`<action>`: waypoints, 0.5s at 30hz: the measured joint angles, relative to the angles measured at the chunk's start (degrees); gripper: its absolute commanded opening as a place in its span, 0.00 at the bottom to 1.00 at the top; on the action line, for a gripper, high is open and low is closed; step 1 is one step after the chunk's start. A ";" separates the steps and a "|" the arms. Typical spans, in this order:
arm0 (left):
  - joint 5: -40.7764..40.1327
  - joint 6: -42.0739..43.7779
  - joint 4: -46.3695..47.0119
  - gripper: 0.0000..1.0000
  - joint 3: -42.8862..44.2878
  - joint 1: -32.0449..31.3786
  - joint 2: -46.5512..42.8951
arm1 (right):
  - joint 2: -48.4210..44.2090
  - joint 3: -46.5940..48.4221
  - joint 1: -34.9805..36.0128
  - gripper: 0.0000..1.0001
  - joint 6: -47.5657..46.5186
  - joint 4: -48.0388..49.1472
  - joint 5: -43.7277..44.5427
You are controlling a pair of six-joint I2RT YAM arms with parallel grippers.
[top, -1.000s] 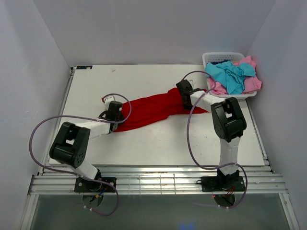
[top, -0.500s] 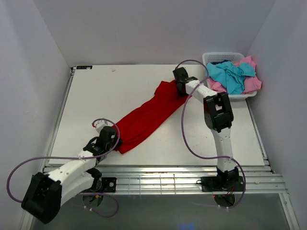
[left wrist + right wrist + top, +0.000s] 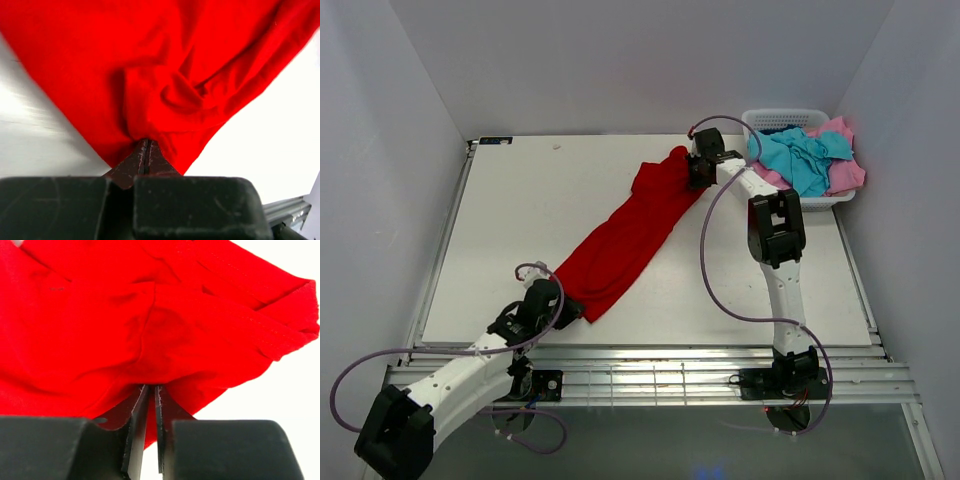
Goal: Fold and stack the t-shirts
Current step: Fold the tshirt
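Observation:
The large red t-shirt [image 3: 630, 235] lies stretched in a long diagonal band across the table, from the front left to the back right. My left gripper [image 3: 565, 308] is shut on its near end; in the left wrist view the jaws [image 3: 145, 142] press tight together on a fold of red cloth [image 3: 150, 65]. My right gripper [image 3: 695, 170] holds the far end by the basket. There its jaws [image 3: 151, 386] stand a thin slit apart, with red cloth [image 3: 125, 325] still between their tips. A turquoise t-shirt [image 3: 800, 160] and a pink t-shirt [image 3: 845, 175] lie crumpled in the basket.
The white lattice basket [image 3: 780, 115] stands at the back right corner, close to my right gripper. The white table [image 3: 520, 200] is walled on three sides. A metal rail [image 3: 650, 375] runs along the front edge, just beyond my left gripper.
My left gripper has dragged the near end of the red t-shirt toward the front edge. My right has carried the far end toward the back, stretching the shirt, and its jaws have parted slightly.

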 measured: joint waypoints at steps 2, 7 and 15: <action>0.04 -0.72 2.23 0.00 0.20 -1.81 2.34 | 0.76 1.05 -0.13 0.20 0.07 0.66 -2.36; -1.18 -3.74 6.60 0.00 1.27 -8.83 7.61 | 1.20 1.25 -0.90 0.23 0.17 2.12 -7.43; -6.34 -10.56 10.97 0.00 8.83 -26.05 22.95 | 3.74 4.37 -3.37 0.27 2.49 2.95 -16.90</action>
